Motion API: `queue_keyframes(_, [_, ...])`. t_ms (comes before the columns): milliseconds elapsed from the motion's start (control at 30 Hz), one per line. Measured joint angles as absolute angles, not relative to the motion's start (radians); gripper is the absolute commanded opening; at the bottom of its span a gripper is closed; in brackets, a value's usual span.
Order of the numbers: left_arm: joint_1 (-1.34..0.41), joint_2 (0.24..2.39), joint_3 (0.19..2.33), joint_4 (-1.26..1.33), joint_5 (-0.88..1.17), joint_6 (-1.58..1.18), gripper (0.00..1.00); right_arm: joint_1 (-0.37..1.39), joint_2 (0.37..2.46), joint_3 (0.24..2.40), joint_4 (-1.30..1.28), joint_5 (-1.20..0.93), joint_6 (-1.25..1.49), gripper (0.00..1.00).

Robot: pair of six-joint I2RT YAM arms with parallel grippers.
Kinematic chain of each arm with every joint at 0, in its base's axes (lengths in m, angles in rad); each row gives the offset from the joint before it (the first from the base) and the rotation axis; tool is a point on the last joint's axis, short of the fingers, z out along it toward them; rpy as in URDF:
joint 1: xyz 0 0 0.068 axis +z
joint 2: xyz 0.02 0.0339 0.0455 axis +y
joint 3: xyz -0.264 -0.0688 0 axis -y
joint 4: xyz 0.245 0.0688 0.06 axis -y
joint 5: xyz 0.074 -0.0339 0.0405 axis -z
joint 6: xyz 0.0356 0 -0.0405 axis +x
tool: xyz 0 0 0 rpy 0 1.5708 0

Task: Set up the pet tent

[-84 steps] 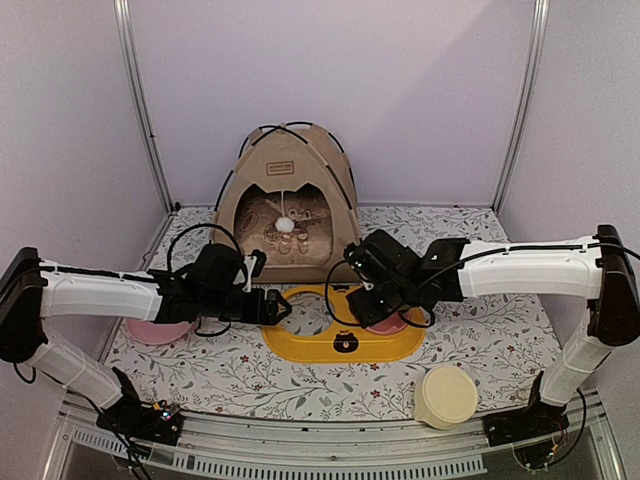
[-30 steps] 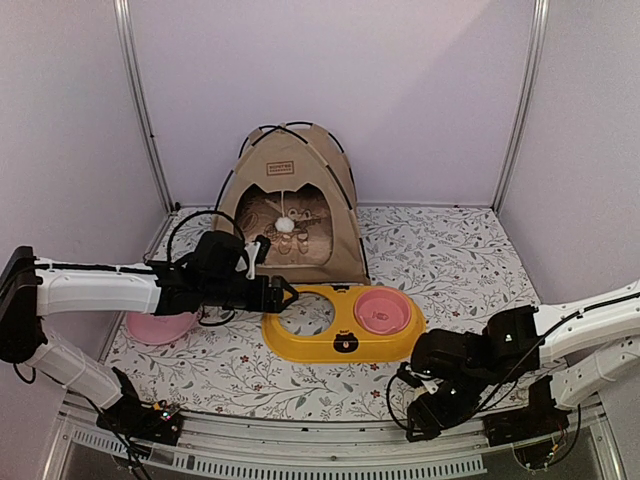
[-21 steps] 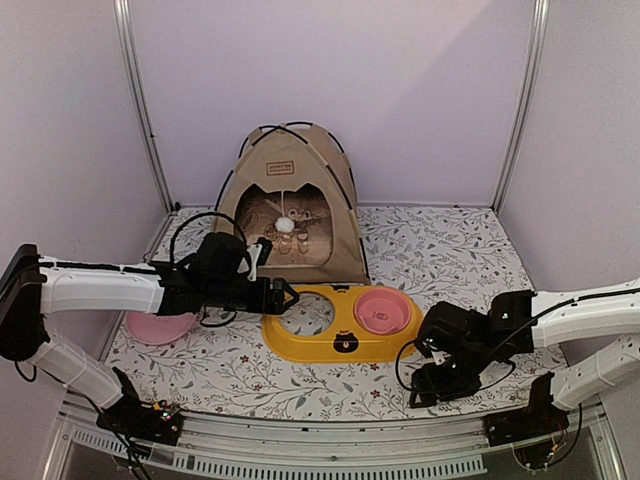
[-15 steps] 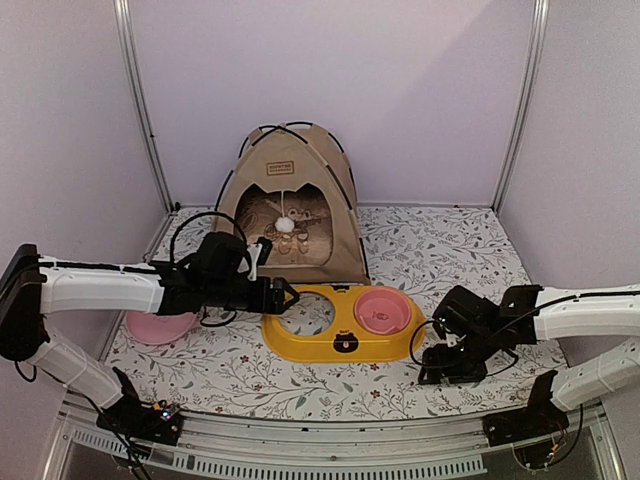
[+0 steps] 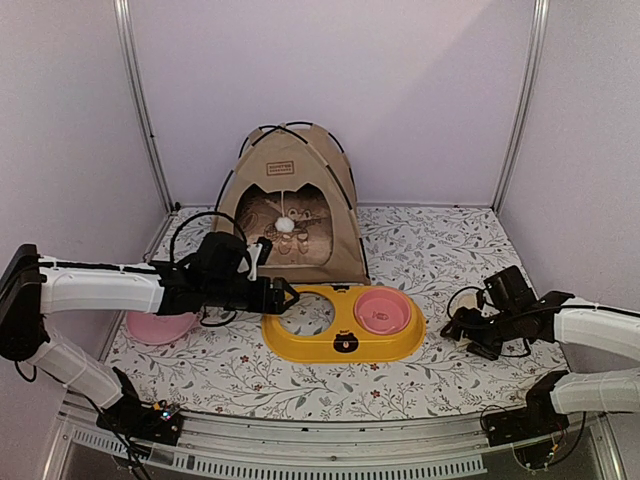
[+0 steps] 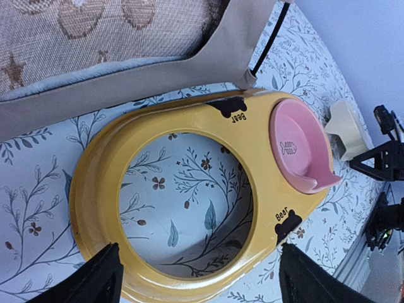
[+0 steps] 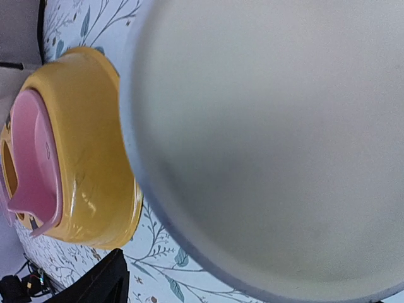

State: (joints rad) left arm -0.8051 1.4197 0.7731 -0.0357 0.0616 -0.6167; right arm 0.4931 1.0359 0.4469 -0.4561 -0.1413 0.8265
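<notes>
Pet tent [image 5: 290, 195] stands upright at the far middle of the table, its back near the rear wall. Its thin black poles cross over the peak, and a brown label patch [image 5: 279, 167] sits above the doorway and a white pom-pom [image 5: 285, 225] hangs in it. A white tablecloth [image 5: 440, 250] printed with leafy sprigs covers the table. Pale lilac walls enclose it, with a metal post [image 5: 135, 100] in each back corner. Just in front of the tent lies a yellow two-hole feeder [image 5: 390, 345], with a pink bowl [image 5: 382, 312] in its right hole and bare cloth showing through the left one. A second pink bowl [image 5: 155, 328] sits partly under the left arm. The left gripper [image 5: 283, 297] hovers at the feeder's left end. The left wrist view shows its jaws wide apart, straddling that end and holding nothing. This view also shows the tent's tan hem [image 6: 126, 82] and the bear-print cushion [image 6: 95, 25] inside. Beyond the feeder it catches a cream container [image 6: 346, 128], which the overhead view shows partly hidden by the right gripper. The right gripper [image 5: 462, 326] is low over the cloth to the right of the feeder. Its wrist view is almost filled by the pale round container [image 7: 271, 145], with one black finger [image 7: 104, 281] at the bottom edge. Its jaws stand wide open.
</notes>
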Motion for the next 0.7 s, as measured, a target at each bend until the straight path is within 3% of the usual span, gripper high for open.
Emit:
queue_keyframes(367, [-0.805, 1.395, 0.773, -0.040, 0.056, -0.609, 0.87, 0.219, 0.948, 0.268, -0.174, -0.290, 0.904, 0.97])
queue_keyframes(700, [-0.805, 1.385, 0.773, -0.043, 0.051, -0.602, 0.87, 0.050, 0.867, 0.117, 0.083, -0.383, 1.059, 0.98])
